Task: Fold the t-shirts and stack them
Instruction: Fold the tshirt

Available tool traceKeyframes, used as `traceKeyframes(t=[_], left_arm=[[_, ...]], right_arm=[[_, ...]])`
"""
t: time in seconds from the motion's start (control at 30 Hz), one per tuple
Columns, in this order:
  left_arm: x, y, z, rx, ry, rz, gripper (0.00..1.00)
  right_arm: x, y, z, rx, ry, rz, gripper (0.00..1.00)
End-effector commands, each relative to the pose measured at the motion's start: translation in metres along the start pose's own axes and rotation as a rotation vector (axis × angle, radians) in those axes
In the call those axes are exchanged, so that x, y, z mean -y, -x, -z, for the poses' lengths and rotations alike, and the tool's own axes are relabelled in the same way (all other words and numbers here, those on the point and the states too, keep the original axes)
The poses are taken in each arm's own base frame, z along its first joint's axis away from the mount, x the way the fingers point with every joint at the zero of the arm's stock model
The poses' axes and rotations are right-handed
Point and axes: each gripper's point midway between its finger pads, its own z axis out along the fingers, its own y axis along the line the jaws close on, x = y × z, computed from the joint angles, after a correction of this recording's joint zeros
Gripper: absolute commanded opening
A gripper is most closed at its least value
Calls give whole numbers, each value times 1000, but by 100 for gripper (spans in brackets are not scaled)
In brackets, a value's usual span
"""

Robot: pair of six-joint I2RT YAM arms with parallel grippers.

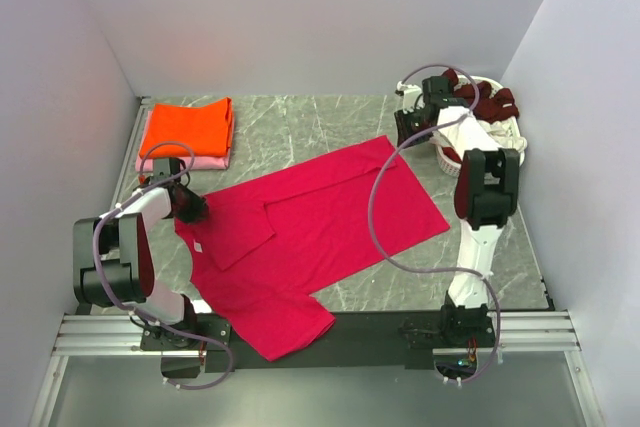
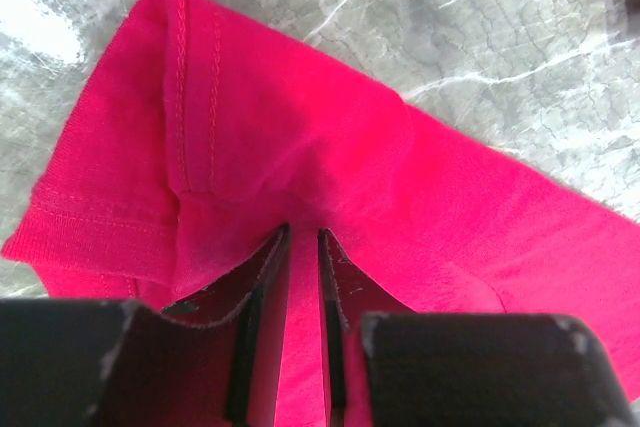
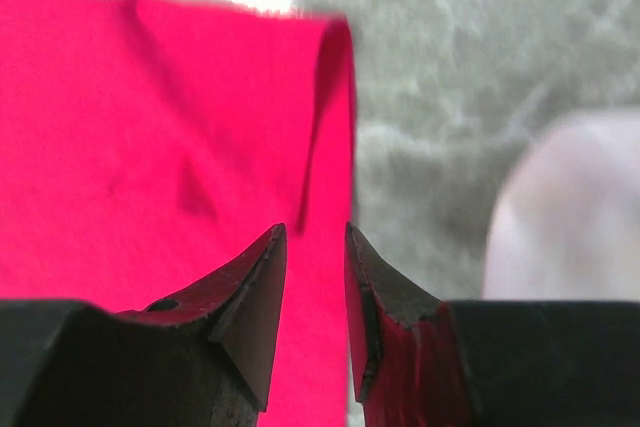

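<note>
Top cam: crimson-pink shirt [image 1: 320, 217] lies spread on the tabletop [image 1: 300, 127], with the left claw [image 1: 192, 209] at the shoulder end and the right claw [image 1: 405, 130] at the far hem corner. Opposite ends, prob. to pull it flat for folding. Count: 1 spread, 2 stacked (orange shirt [image 1: 188, 125] on pale pink shirt [image 1: 200, 162]), maroon cloth [image 1: 490, 102] in basket [image 1: 512, 132], no. unclear. L wrist cam: left claw [image 2: 302, 237] nearly closed, not yet pinching shirt cloth [image 2: 300, 137]. R wrist cam: right claw [image 3: 315, 237] has a narrow gap over the hem [image 3: 150, 127]; can't tell if it's gripping.
</note>
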Motion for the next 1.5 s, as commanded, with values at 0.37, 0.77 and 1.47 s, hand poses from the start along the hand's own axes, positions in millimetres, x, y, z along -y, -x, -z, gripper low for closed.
traceKeyframes(t=[0.37, 0.77, 1.47], left_arm=[[2, -13, -1, -66, -30, -49, 22], [6, -13, -1, -76, -45, -55, 22], [6, -14, -3, -80, -47, -59, 20]], right_arm=[[-20, 46, -58, 28, 144, -201, 39], [-17, 31, -67, -24, 92, -197, 39], [-18, 53, -67, 17, 80, -179, 0]])
